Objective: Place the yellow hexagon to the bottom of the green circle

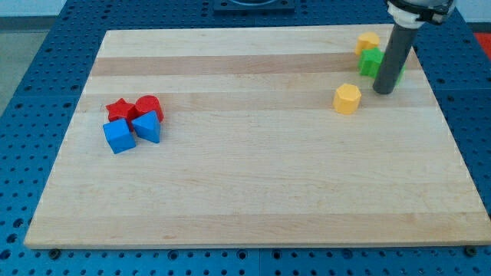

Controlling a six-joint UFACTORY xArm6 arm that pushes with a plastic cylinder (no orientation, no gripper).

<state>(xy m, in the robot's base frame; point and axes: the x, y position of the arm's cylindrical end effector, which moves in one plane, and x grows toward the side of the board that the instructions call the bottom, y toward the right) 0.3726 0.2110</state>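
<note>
I am keeping my tip (384,91) down on the wooden board (253,184), and everything here is being placed against the green block (371,62) (its shape is partly hidden behind the rod, so I cannot tell it for certain). My tip is sitting just to the view's right and bottom of that green block, touching or nearly so; being a bare rod, it is holding nothing. The yellow hexagon (347,99) is lying near the green block, toward the view's bottom and slightly left. A second yellow block (367,42) is touching its top side. Well apart, far to the view's left, a red star (118,110), a red block (149,106), a blue cube (119,136) and a blue block (147,126) are clustering together.
</note>
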